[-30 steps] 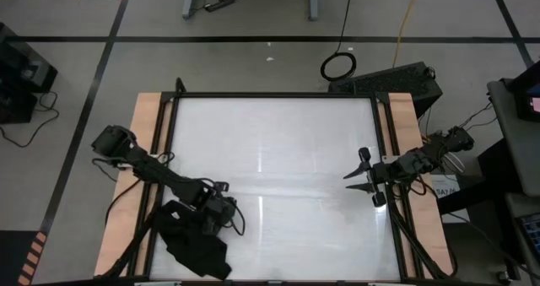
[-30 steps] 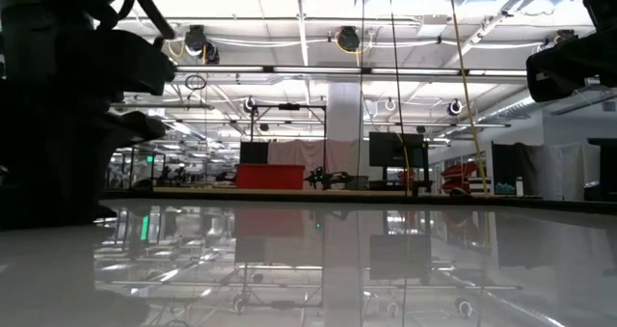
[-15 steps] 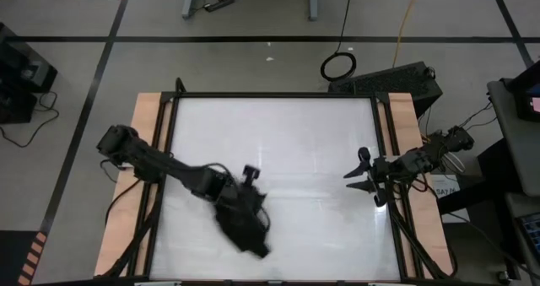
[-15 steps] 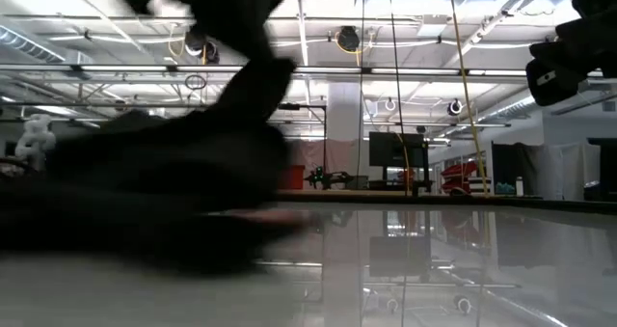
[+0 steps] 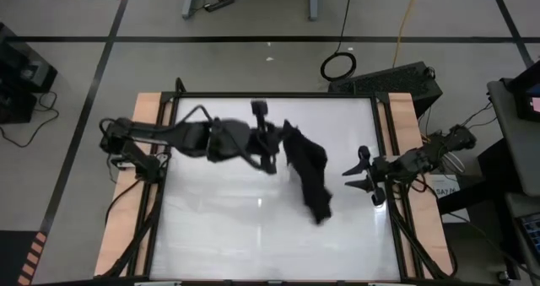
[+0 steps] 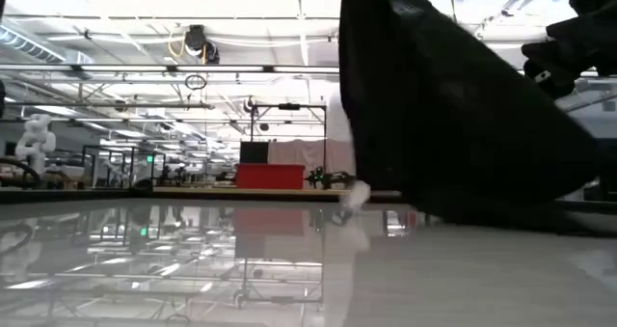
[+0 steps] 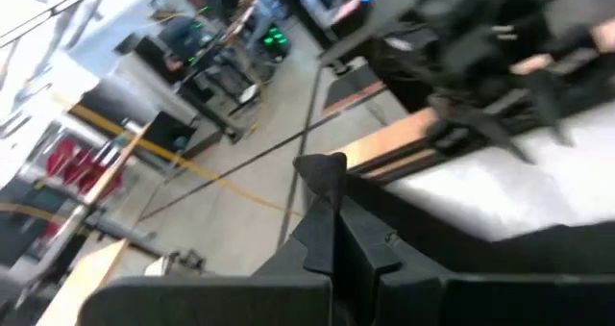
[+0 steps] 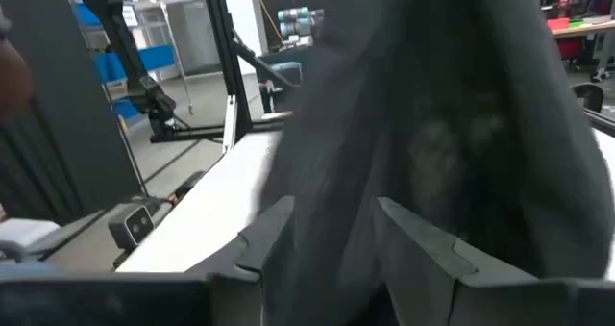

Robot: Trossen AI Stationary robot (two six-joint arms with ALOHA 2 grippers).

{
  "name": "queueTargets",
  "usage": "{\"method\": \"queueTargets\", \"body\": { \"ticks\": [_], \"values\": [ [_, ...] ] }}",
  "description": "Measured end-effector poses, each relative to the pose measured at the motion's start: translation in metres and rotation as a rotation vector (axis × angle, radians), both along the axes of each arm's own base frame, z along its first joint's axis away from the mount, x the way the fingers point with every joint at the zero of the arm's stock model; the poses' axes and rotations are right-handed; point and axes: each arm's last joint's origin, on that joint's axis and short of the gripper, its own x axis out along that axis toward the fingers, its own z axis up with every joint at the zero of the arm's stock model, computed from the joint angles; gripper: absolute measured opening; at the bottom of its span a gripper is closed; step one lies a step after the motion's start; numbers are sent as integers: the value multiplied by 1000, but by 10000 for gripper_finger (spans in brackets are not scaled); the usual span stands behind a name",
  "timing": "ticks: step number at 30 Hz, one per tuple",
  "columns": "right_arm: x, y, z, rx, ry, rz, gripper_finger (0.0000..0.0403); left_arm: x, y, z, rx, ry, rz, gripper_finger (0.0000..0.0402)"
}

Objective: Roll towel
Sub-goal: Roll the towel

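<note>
Towel [image 5: 309,169], black and bunched, now hangs mid-surface from the left gripper [image 5: 272,151], whose fingers are clamped on it; a second ago it lay heaped at the near left corner. It has been swung toward the right gripper [image 5: 361,175], fingers parted and empty. Spreading comes before any rolling.

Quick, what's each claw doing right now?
Left gripper: closed on the towel, lifting it.
Right gripper: open, empty, beside the towel.
</note>
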Motion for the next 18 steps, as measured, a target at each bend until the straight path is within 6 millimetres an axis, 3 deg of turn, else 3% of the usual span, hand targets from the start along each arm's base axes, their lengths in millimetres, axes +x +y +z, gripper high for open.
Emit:
{"method": "queueTargets", "body": {
  "ticks": [5,12,18],
  "values": [
    [4,2,-2,-33,24,-1,175,-1,18,-3,-26,50,57,1],
    [13,9,-6,-83,4,57,239,16,28,-36,-64,180,142,0],
    [23,16,-18,-104,75,94,237,30,46,-66,-14,318,263,0]
  ]
}}
